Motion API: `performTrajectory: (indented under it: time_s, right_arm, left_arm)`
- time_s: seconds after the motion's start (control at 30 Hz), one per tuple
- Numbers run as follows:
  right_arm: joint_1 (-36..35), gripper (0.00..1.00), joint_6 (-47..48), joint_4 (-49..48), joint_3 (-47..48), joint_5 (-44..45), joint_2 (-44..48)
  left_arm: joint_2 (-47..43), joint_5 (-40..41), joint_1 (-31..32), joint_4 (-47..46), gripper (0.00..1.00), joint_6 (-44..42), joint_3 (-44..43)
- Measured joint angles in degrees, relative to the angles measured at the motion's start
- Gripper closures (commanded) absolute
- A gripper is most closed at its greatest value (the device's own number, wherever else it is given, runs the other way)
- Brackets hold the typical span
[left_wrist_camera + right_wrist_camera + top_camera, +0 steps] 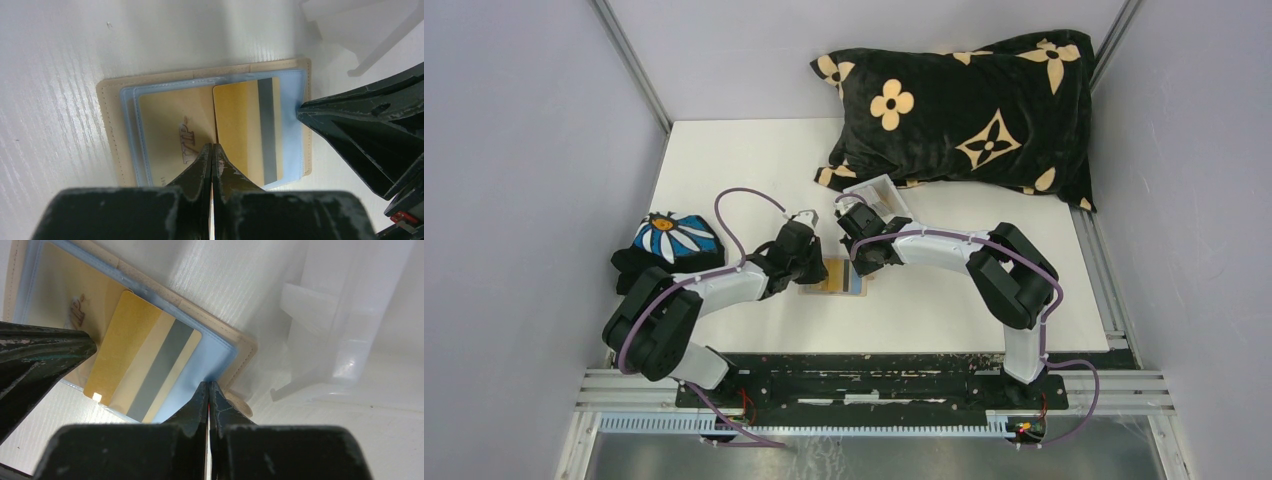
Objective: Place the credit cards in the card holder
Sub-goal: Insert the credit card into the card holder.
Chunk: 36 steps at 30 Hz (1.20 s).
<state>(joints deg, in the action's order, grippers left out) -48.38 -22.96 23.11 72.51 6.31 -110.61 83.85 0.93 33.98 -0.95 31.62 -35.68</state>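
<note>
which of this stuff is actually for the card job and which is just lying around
For the job:
card holder, lying open
striped gold card
gold VIP card

Just lying about:
clear plastic box
black flowered pillow
blue daisy-print item

Plain grey walls [524,120] around a white table [754,160]; black flowered pillow [964,110] at its far right corner.

Lab robot cell: grey panel walls [524,130], aluminium rails [624,386].
</note>
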Motion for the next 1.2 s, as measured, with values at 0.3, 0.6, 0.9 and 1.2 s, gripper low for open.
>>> performTrajectory:
  time_s: [0.3,0.6,0.9,1.2]
  right_arm:
    - [0.0,0.99,-0.1,0.0,0.0,0.0,0.0]
    - [0.0,0.99,-0.1,0.0,0.0,0.0,0.0]
    - [0.0,0.99,-0.1,0.0,0.0,0.0,0.0]
    - [0.0,0.99,0.1,0.0,0.0,0.0,0.0]
  left_arm:
    - [0.9,-0.6,0.3,-1.1,0.97,0.0,0.0]
    - [1.5,-1.5,0.3,-2.3,0.97,0.0,-0.1]
    - [2.6,-2.1,0.7,-3.3,0.97,0.0,-0.5]
    - [3.5,-2.5,1.8,-3.8,0.97,0.0,-0.9]
